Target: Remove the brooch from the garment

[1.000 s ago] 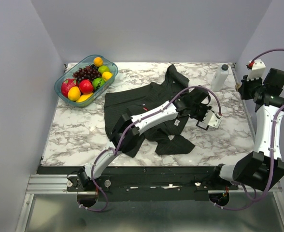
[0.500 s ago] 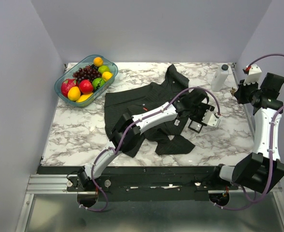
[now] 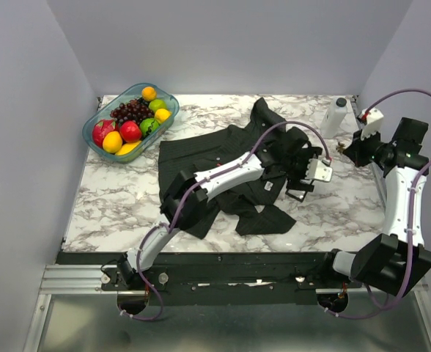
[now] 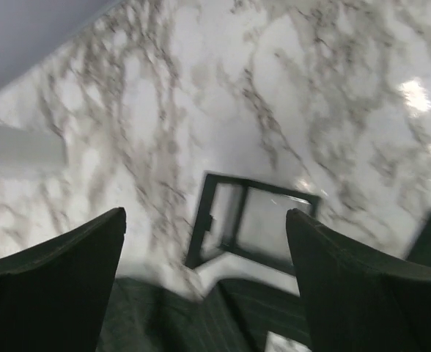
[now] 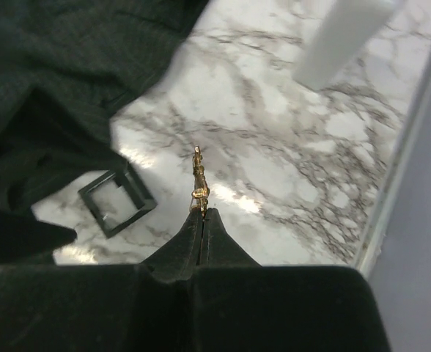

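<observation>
One brooch (image 5: 199,183) is pinched at its lower end between the closed fingers of the right gripper (image 5: 202,217). It is off the garment (image 3: 201,154), above the table (image 3: 113,198) at the garment's 3 o'clock; its detail is blurred. The left gripper (image 4: 204,213) is spread apart and holds nothing, over one small open black-rimmed box. The left arm (image 3: 230,172) hides the garment's middle. Since a second ago, the right gripper has shifted toward 9 o'clock.

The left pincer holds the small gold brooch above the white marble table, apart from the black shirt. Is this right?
No, the right pincer holds the small gold metal brooch, shut on it above the white marble table, apart from the black pinstriped shirt. The right wrist view shows it.
</observation>
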Available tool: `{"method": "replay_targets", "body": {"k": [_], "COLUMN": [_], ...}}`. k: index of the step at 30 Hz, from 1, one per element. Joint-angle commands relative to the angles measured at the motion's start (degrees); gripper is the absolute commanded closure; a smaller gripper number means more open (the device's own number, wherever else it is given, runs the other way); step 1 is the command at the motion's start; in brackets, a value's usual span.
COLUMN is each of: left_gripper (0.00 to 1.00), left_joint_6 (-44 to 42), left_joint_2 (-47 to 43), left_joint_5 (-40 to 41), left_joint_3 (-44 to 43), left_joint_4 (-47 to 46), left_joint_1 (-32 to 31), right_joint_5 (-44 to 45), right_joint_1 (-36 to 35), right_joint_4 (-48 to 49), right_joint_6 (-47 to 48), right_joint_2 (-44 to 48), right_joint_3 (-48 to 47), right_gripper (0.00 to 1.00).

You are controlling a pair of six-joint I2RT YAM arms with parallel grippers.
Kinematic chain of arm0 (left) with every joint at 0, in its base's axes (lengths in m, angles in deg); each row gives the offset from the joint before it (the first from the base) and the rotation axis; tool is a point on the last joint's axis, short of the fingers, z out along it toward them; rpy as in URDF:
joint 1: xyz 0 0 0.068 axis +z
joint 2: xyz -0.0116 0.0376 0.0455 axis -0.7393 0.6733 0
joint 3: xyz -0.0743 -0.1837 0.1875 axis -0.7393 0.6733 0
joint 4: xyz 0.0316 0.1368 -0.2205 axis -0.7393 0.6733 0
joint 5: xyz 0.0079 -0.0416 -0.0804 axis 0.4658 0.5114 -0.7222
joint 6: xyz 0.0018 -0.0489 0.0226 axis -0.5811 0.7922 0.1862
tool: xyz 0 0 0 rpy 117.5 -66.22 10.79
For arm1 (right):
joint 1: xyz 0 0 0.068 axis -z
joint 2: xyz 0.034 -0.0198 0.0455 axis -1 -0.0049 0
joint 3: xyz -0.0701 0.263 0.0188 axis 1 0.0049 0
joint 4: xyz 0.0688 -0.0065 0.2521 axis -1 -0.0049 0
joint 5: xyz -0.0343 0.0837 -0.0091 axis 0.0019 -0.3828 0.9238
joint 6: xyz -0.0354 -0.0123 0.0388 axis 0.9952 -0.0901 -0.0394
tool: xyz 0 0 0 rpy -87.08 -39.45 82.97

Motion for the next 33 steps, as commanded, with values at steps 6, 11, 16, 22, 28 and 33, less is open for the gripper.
{"method": "replay_targets", "body": {"k": [6, 11, 16, 22, 28, 33], "left_gripper": [0.01, 0.01, 0.01, 0.01, 0.01, 0.01], "left_joint_6": [30.9, 30.9, 29.4, 29.8, 29.0, 28.9], "left_joint_2": [-37.9, -45.2, -48.9, -49.7, -47.9, -46.3], "left_joint_5": [-9.9, -8.5, -4.7, -2.2, -2.4, -2.5], "left_joint_3": [30.7, 38.4, 43.1, 44.4, 42.8, 41.0], "left_joint_4": [-2.8, 7.9, 8.0, 6.1, 7.1, 8.0], "left_joint_1": [14.2, 23.4, 29.2, 32.2, 32.7, 32.9], "right_joint_5": [-9.9, 6.4, 16.4, 21.3, 24.4, 27.7], "right_joint_1": [-12.2, -26.4, -29.0, -29.4, -30.6, -31.3], "right_joint_4": [-20.0, -5.1, 2.7, 4.3, 7.3, 10.8], "right_joint_6": [26.6, 15.8, 11.8, 15.0, 18.5, 21.5], "right_joint_2": [4.6, 5.3, 0.9, -4.1, -8.5, -11.5], "right_joint_3": [3.9, 13.5, 15.9, 16.0, 14.9, 15.4], "right_gripper": [0.99, 0.99, 0.99, 1.00, 1.00, 1.00]}}
